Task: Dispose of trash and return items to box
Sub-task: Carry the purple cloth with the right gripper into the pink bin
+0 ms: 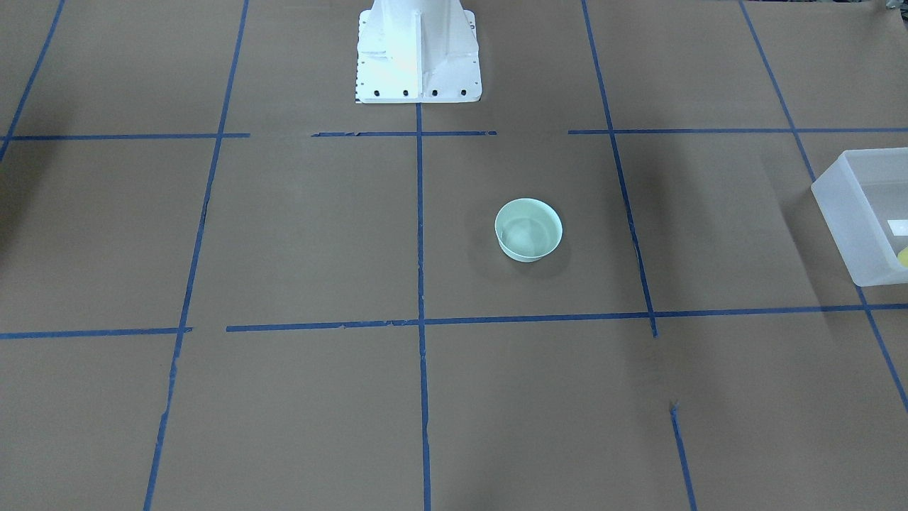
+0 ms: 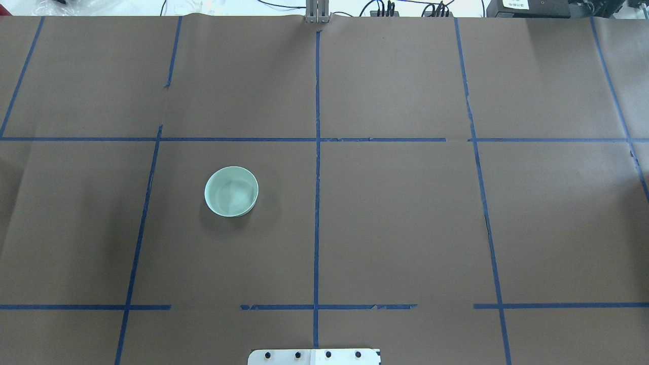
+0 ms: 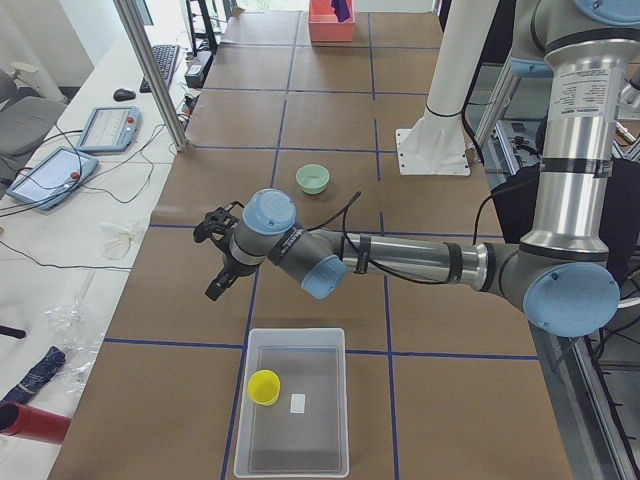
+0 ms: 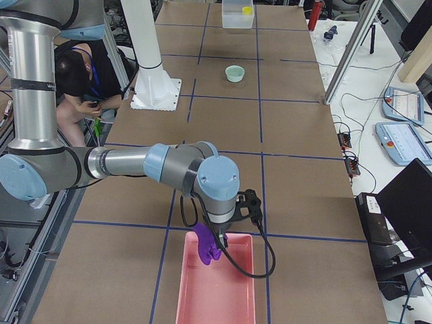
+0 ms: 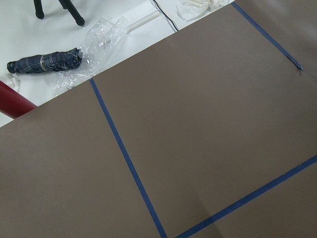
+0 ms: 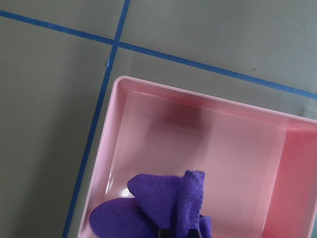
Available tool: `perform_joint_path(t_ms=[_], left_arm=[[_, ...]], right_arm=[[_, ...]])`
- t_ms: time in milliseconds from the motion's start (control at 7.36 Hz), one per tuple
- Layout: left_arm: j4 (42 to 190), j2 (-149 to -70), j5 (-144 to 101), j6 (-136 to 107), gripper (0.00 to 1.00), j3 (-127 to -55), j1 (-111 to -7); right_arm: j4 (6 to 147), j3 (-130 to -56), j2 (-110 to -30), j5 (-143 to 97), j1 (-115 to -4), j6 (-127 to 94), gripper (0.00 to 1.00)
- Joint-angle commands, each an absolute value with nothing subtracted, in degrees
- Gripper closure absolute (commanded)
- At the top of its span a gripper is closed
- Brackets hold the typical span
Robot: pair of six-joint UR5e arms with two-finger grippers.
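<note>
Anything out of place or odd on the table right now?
The pale mint-green round bowl sits upright alone mid-table, outside the frosted translucent plastic tub that already holds the small yellow plastic cup. The blue tape grid lines have gaps and ragged ends. Nothing looks spilled or broken.
</note>
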State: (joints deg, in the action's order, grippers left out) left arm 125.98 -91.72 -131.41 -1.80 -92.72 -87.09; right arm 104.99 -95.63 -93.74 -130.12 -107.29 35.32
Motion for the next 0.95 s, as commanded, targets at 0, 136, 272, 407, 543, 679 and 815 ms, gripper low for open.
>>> perform_joint_path(t_ms=[0, 136, 272, 407, 543, 679, 815], left_arm=[[125.9, -91.8, -131.5, -2.8, 0.0, -93.5, -86.7], [125.6, -92.0, -131.3, -7.9, 0.0, -94.9, -85.3], [125.5, -92.2, -130.8, -19.0, 0.0, -99.1, -79.9], [125.2, -92.3, -130.6, -26.4, 0.0, -102.4, -75.4], [124.0, -92.6, -128.4, -34.0, 0.0, -106.2, -70.6], [123.0, -93.2, -123.9, -42.9, 0.0, -109.4, -64.1], [122.9, -95.8, -120.4, -52.7, 0.0, -110.5, -57.2]], right_arm=[[98.3, -91.9, -93.4, -130.3, -107.1, 33.1, 0.0], [98.3, -92.5, -92.9, -130.6, -106.8, 29.7, 0.0], [98.3, -96.6, -92.8, -130.8, -103.9, 22.1, 0.0], [98.2, -99.4, -92.8, -130.9, -101.3, 16.2, 0.0], [97.9, -101.0, -92.8, -130.9, -99.2, 13.3, 0.0], [95.5, -100.9, -92.8, -131.6, -97.6, 12.4, 0.0], [93.6, -100.8, -92.8, -132.2, -96.9, 9.9, 0.0]])
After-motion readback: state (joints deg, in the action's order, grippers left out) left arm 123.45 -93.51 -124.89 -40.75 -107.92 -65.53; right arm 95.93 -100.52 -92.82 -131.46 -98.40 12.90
